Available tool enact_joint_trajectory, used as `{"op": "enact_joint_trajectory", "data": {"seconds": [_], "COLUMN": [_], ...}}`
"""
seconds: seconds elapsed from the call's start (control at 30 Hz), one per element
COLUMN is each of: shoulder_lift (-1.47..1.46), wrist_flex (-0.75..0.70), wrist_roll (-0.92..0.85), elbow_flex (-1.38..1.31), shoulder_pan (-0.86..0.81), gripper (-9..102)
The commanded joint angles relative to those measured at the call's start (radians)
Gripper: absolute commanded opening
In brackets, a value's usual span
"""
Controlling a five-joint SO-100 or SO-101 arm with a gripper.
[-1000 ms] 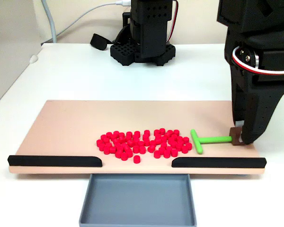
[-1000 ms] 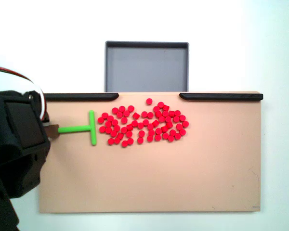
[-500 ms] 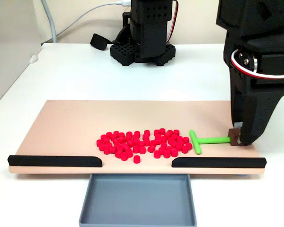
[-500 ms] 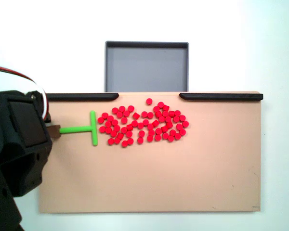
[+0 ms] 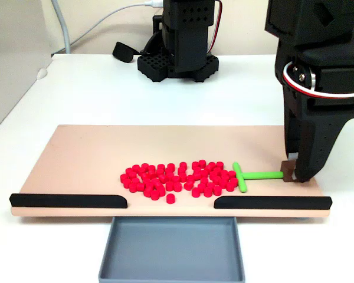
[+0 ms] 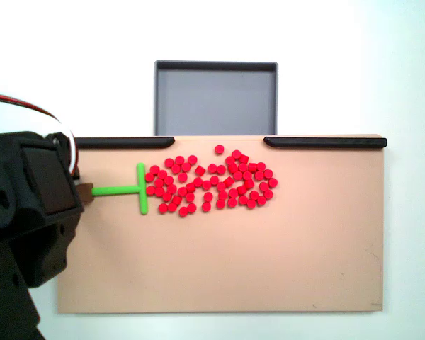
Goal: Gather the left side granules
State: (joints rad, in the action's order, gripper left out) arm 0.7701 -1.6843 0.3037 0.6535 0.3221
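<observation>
Progress is judged to be early: the granules (image 5: 178, 178) lie in one loose patch on the tan board (image 5: 82, 159), just behind the gap between the two black rails, and none are seen in the grey tray (image 5: 171, 250).

In the fixed view from the front, the gripper (image 5: 290, 172) is seen at the right end of the board, clamped on a small brown block at the end of the green T-shaped stick (image 5: 248, 175). The crossbar of the stick is set against the right edge of the patch, touching or almost touching the nearest pellets. The left black rail (image 5: 68, 201) and the right black rail (image 5: 272, 202) are shown along the front edge, with the tray below the gap. A black base with a cable is visible behind the board; the other view lacks it.

In the fixed view from above, the sides are reversed: the stick (image 6: 124, 190) enters from the left and the tray (image 6: 215, 98) lies at the top. The outline of the patch (image 6: 211, 181) is shown plainly here: wider than deep, with a single pellet apart toward the gap. The large bare area of board (image 6: 219, 269) below the patch is shown in full. The fingertips are hidden under the arm body in this view, so the grip cannot be read from it.

The remaining work is judged to be the sweep itself.
</observation>
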Motion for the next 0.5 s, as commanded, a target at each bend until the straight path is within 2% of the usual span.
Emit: {"op": "enact_joint_trajectory", "data": {"seconds": [0.0,0.47], "shoulder_lift": [0.005,0.005], "wrist_flex": [0.006,0.003], "wrist_roll": [0.003,-0.002], "elbow_flex": [-0.028,-0.026], "shoulder_pan": [-0.011,-0.023], "gripper": [0,0]}}
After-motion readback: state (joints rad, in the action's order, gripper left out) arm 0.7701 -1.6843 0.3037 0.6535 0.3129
